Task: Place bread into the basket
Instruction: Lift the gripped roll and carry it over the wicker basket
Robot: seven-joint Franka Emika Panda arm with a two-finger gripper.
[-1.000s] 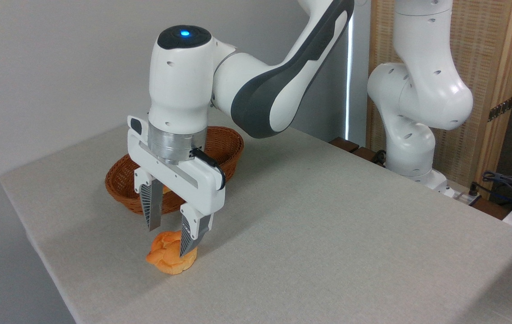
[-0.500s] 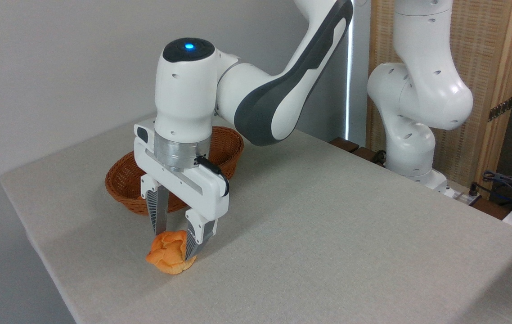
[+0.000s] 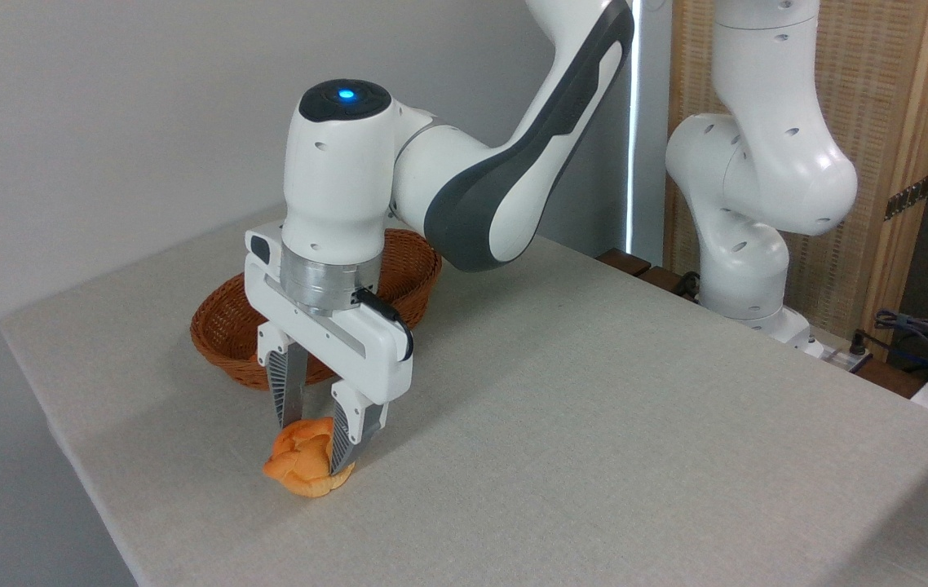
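The bread point(image 3: 298, 470), a small orange-golden knotted bun, lies on the table point(image 3: 594, 408) near its front left edge. My gripper point(image 3: 315, 447) points straight down over it, with its two ribbed fingers open at the bun's sides; the bun still touches the cloth. The right finger point(image 3: 342, 436) hides part of the bun. Just behind the gripper stands the basket point(image 3: 223, 330), brown woven wicker, oval and shallow. My wrist and hand cover the basket's middle, so I cannot see what is inside.
The table's left edge runs about two bun-widths from the bun. A second white robot arm point(image 3: 745, 196) stands off the table's far right side, with cables point(image 3: 921, 334) beside it. A wicker screen point(image 3: 880, 122) stands behind.
The gripper came down around the bun and its fingers stayed open. The bun shifted slightly.
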